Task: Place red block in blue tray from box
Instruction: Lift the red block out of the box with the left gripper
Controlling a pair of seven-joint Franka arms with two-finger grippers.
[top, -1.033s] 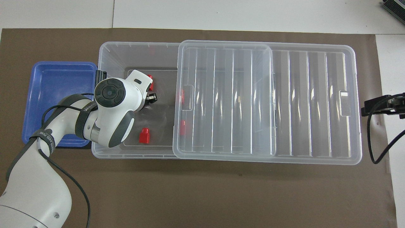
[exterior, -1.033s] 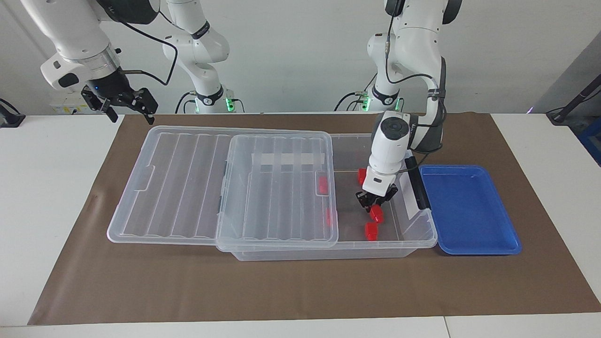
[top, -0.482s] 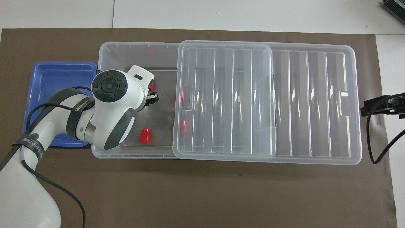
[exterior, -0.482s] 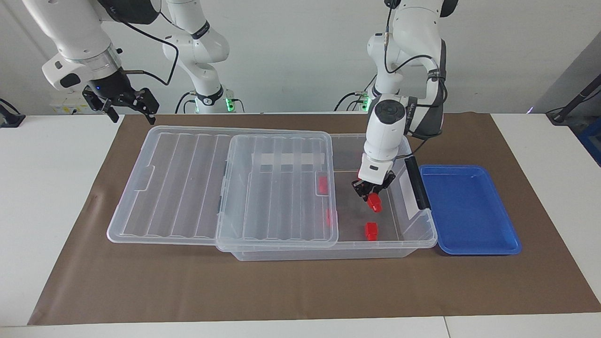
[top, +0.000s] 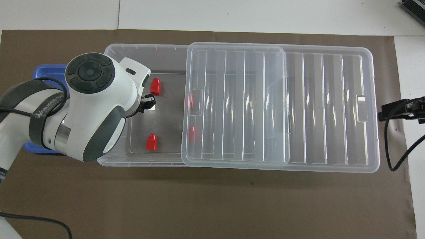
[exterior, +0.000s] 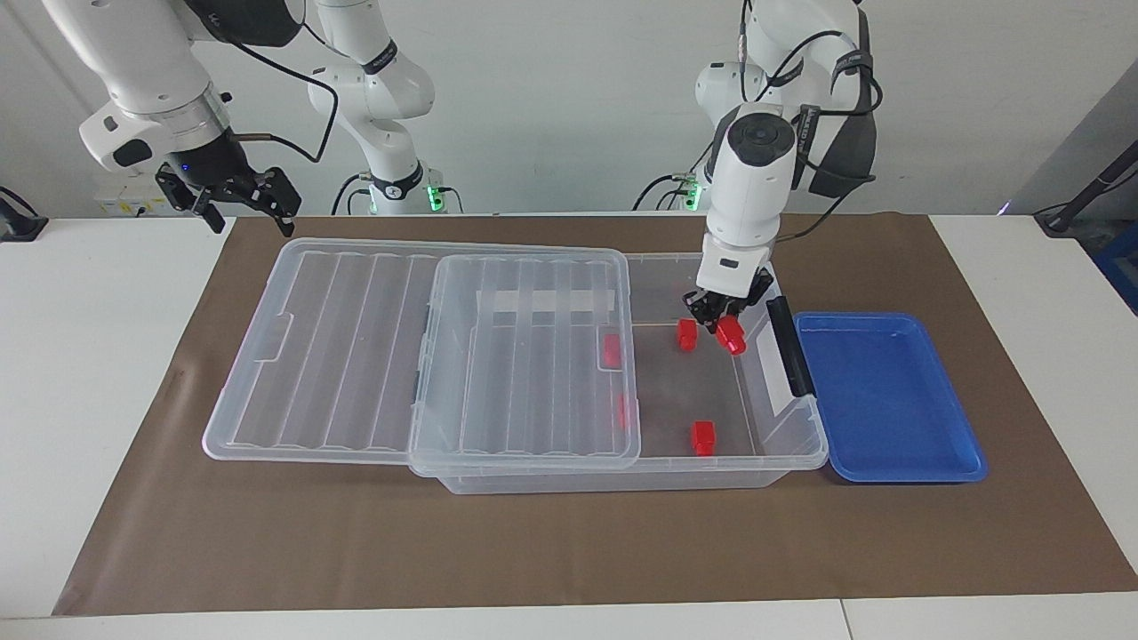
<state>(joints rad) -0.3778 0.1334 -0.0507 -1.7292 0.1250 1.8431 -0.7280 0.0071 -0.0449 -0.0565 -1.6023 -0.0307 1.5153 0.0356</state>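
Over the open end of the large clear plastic box (exterior: 782, 449), the left gripper (exterior: 722, 324) is clenching a small red plastic block (exterior: 731, 335). Its ribbed transparent lid (exterior: 356, 347) is covering two other red blocks (exterior: 612, 349). Beside the box is lying the shallow blue plastic tray (exterior: 889, 400). Waiting with fingers spread, the right gripper (exterior: 233, 197) is hanging over the table edge.

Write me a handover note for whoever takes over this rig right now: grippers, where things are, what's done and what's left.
Left gripper: shut on a red block, raised over the open end of the box.
Right gripper: open, waiting over the table edge at the right arm's end.
Blue tray: beside the box, empty.
Lid: slid toward the right arm's end, box half uncovered.
Done: block picked up.
Left: carry it over the tray and release it.
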